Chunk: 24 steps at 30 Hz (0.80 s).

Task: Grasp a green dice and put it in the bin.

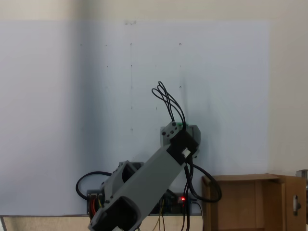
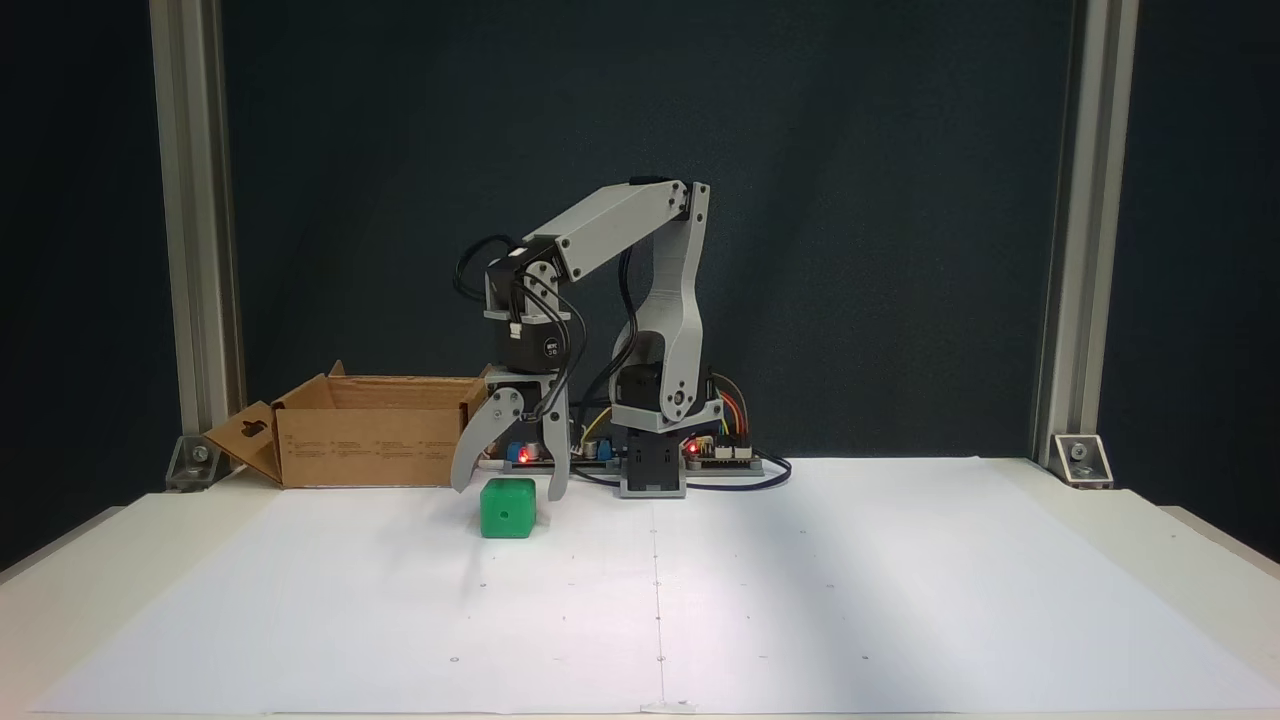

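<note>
The green dice rests on the white paper in front of the arm's base, a small green cube with one dark dot on its near face. My gripper hangs open right above it, one grey finger curving out to the left of the cube and the other finger standing to its right, tips about level with the cube's top. The bin, a brown cardboard box with a side flap folded outward, stands left of the arm in that fixed view and shows as the bin at lower right from above. From above the arm's wrist covers the dice.
White paper covers the table in front of the arm. The arm's base with circuit boards and cables sits at the back edge. Aluminium frame posts stand at both back corners.
</note>
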Motion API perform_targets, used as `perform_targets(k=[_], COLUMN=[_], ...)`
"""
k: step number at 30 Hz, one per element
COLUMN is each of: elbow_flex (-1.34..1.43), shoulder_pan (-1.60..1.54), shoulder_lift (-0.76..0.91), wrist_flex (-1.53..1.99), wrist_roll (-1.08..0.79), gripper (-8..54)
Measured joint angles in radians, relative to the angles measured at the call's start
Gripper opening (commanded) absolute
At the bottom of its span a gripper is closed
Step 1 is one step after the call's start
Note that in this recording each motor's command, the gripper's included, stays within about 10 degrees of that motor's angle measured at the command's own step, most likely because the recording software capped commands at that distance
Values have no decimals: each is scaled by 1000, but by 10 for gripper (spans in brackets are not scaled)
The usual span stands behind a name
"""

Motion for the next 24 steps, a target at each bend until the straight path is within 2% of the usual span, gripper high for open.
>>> perform_targets(k=[13, 21, 24], elbow_flex=[5, 41, 46], shoulder_pan=[-2, -5, -3], shoulder_lift=[-61, -81, -83], wrist_flex=[-83, -89, -104], wrist_roll=[17, 17, 17], gripper=[410, 357, 314])
